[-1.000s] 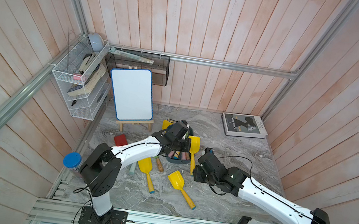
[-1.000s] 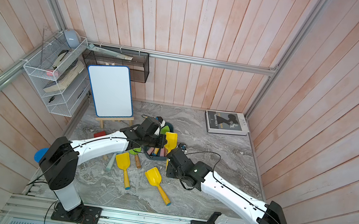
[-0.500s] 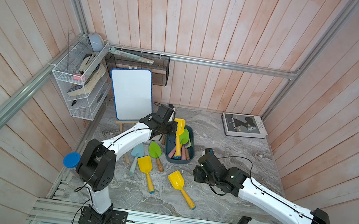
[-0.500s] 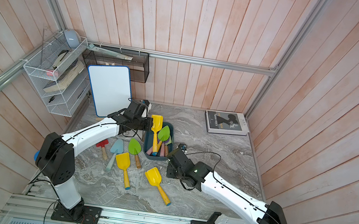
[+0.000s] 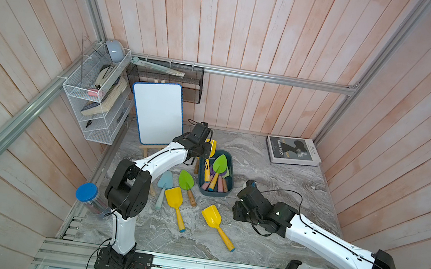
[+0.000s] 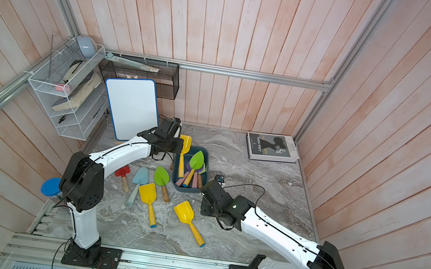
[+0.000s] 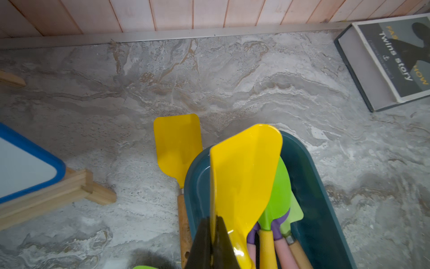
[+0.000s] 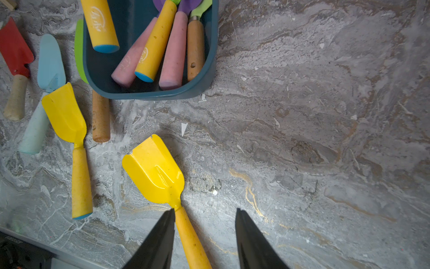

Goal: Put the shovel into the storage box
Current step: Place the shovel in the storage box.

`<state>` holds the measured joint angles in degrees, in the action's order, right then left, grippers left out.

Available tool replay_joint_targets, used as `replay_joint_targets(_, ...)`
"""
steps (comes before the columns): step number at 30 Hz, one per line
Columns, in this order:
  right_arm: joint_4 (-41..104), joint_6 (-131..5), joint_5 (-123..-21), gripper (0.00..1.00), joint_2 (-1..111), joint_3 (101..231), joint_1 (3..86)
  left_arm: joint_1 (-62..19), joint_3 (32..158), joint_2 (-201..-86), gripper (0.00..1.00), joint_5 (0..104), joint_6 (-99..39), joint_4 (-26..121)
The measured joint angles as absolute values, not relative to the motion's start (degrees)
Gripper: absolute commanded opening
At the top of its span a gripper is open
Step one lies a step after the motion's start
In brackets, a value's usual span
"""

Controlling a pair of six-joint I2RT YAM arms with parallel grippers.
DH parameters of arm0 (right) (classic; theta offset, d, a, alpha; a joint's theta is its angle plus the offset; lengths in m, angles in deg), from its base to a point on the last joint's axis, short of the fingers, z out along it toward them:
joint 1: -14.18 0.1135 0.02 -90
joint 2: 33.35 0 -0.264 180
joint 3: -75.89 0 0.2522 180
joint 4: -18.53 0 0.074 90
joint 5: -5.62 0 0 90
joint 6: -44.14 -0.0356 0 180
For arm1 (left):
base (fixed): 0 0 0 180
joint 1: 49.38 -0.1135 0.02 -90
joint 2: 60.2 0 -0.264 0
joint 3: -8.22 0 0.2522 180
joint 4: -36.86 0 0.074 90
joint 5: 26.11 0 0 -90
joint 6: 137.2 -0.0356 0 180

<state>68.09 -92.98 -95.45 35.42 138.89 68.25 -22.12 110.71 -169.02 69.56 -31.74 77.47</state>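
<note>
Clamping a yellow shovel (image 7: 244, 177) in my left gripper (image 7: 213, 223) over the part-filled storage box (image 7: 325, 209), I've my right gripper (image 8: 204, 210) open, empty, above loose shovels (image 8: 153, 172) on the surface (image 8: 325, 163).

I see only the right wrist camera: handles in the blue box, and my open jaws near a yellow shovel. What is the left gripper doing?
Observer: The left gripper is shut on the blade edge of a yellow shovel, holding the blade above the storage box; the handle reaches into the box.
Operator: Is any shovel outside the box hidden from me?
Observer: Yes. A flat yellow shovel with a wooden handle lies on the table beside the box, on the side of the whiteboard.
Operator: Which blade is on top of those lying inside?
Observer: A green blade, with purple blades partly under it.
</note>
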Motion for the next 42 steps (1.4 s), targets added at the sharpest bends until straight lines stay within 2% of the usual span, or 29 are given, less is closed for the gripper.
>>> replay_joint_targets(12,68.06,-93.76,-95.45,0.49,34.68,137.99,68.25,-21.33,110.82,-170.5,0.0,75.66,-34.27,73.69)
replay_joint_targets(24,68.04,-93.78,-95.47,0.48,33.32,136.72,67.72,-16.0,111.69,-174.88,0.0,80.99,-36.92,72.45)
replay_joint_targets(33,68.06,-93.76,-95.45,0.48,32.54,136.09,66.94,-15.56,112.19,-175.07,0.0,82.17,-36.98,73.3)
replay_joint_targets(42,67.87,-93.65,-95.43,0.48,32.51,135.5,66.85,-15.52,119.6,-175.55,0.0,80.1,-36.68,80.34)
